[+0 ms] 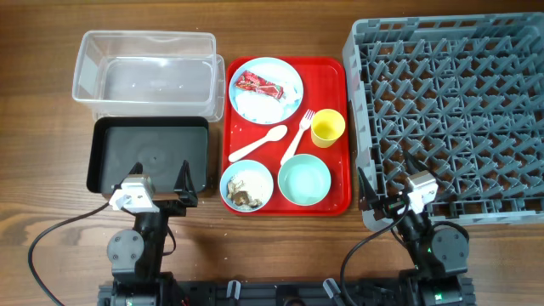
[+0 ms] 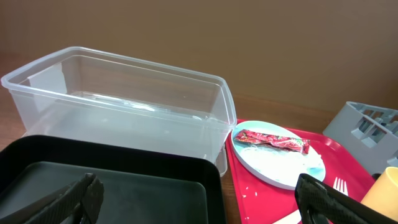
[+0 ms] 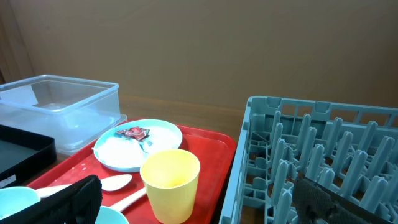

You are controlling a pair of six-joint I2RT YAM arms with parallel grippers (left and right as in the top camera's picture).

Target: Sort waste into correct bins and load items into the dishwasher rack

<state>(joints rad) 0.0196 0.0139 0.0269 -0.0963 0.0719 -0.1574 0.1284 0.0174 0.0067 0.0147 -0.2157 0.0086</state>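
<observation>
Wooden table [image 1: 42,127] is lying under a brown wall [image 2: 261,37].

- Far left: clear tub [image 1: 85,76]. Nearer is the black tray [image 1: 95,157], with the left gripper [image 1: 159,172] hovering over its near edge, jaws apart and empty.
- Centre: red serving tray [image 1: 336,204] is carrying a plate [image 1: 289,76] with a red wrapper [image 1: 257,84] and tissue [image 1: 253,104], plus a spoon [image 1: 257,144], fork [image 1: 302,132], yellow cup [image 1: 328,127], scraps bowl [image 1: 228,183] and mint bowl [image 1: 304,180].
- Right: dishwasher rack [image 1: 450,110], with the right gripper [image 1: 388,177] gaping by its near-left corner.

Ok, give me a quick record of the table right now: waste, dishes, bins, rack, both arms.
waste: red wrapper and white tissue on the blue plate; food scraps in the light-blue bowl
dishes: mint bowl, yellow cup, fork, spoon also on the red tray
bins: clear tub, black tray, both empty
rack: empty
left gripper: jaws open, empty, over black tray's near edge
right gripper: jaws open, empty, by rack's near left corner
</observation>
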